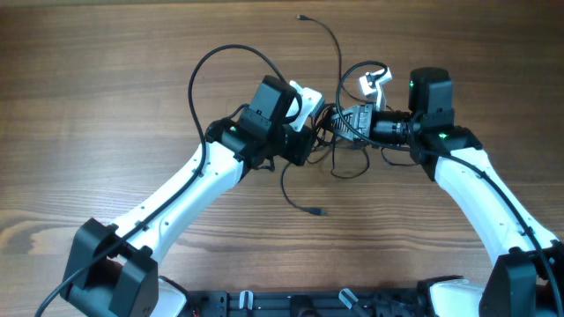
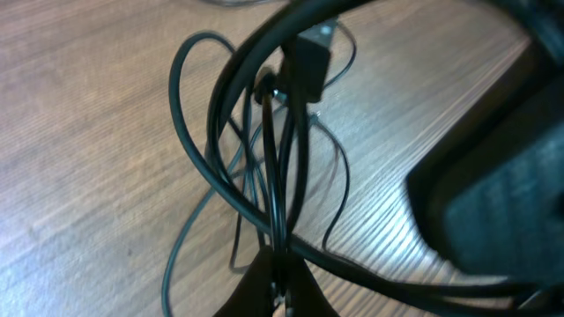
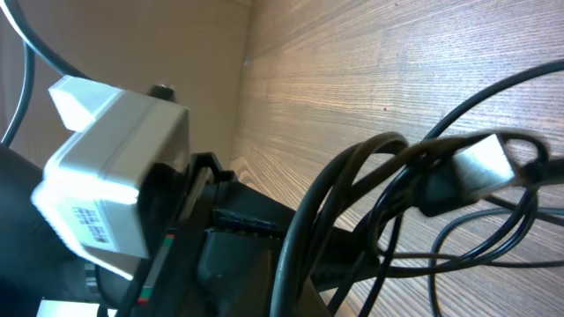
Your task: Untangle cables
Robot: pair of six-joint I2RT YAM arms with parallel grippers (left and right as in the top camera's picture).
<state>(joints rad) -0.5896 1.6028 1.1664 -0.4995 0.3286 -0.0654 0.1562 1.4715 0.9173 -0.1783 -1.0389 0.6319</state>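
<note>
Brown wood-grain table (image 1: pixel 88 88) under even light, with soft glare across the grain.

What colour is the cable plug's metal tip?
Silver tip on a black cable plug; it shows best in the right wrist view.

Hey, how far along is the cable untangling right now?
Little looks done: the cables are one knot between both arms, with loose plug ends trailing out. In hand: the left pincer pinches several strands; whether the right pincer grips is unclear. Left: separating every cord.
</note>
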